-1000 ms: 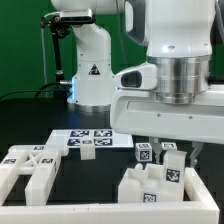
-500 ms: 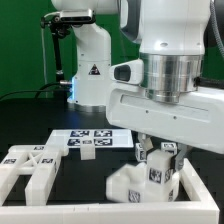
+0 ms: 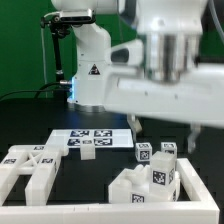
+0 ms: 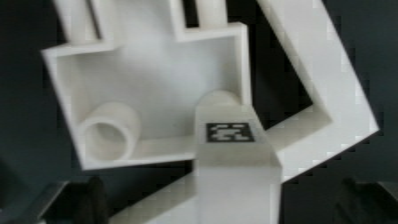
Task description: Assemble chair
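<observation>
Raised since earlier: fingers (image 3: 191,138), spread wide, nothing held | chair (image 3: 152,172) lower right judged partly joined | panel (image 3: 28,165) lower left unattached

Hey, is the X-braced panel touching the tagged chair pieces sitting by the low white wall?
Apart. The exterior view shows a strip of bare black table between the X-braced panel and the tagged chair pieces.

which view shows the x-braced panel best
The exterior view: the X-braced panel lies at that view's lower left, its cross plainly visible with nothing in front of it. The wrist view shows none of it, only another white chair part carrying a marker tag.
</observation>
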